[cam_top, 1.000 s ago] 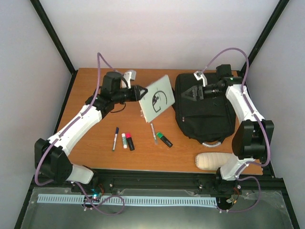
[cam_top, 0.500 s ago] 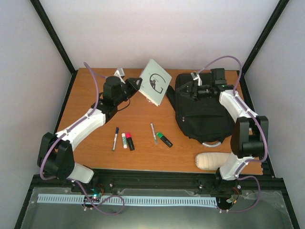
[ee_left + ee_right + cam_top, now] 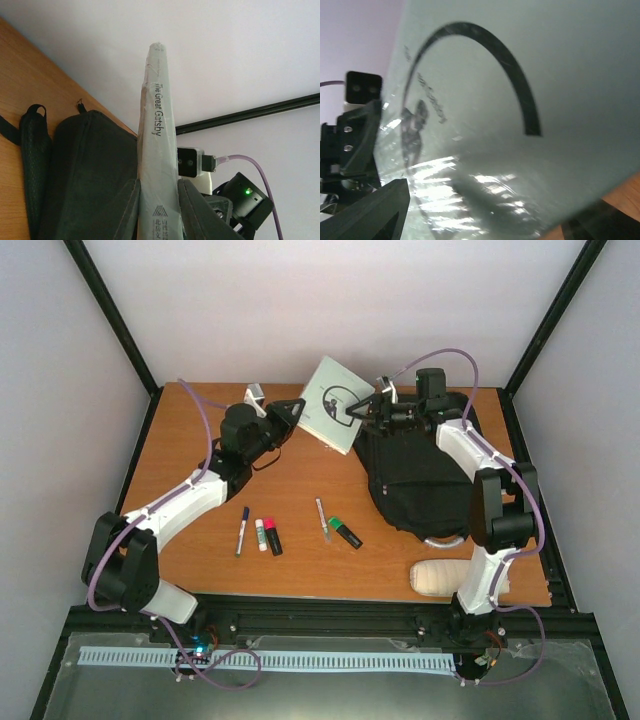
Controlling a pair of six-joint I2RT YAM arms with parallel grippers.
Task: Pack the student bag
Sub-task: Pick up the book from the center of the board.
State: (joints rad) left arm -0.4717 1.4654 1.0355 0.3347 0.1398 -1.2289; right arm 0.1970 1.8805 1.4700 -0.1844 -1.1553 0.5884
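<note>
The left hand is clamped narrow on the lower spine of a thin pale grey-white paperback book with a black curved mark on its cover, holding it raised and on edge above the orange-brown wooden surface. In the top view the book leans toward the far right, and its far edge meets the right hand. That hand's fingers are spread wide, and its own camera shows the cover close in front of them with no grip on it.

Just beyond and below lies the large black soft fabric backpack, flat on the right side of the surface and partly under the right arm. Its opening is not visible in any view.

The risks, as I judge them:
- The left hand has only a small bite on a slim spine, so a push from the right hand could twist the book loose.
- If the backpack's mouth is not held wide, the book may catch on the fabric and drag the backpack along.
- The two hands are close enough to collide.
</note>
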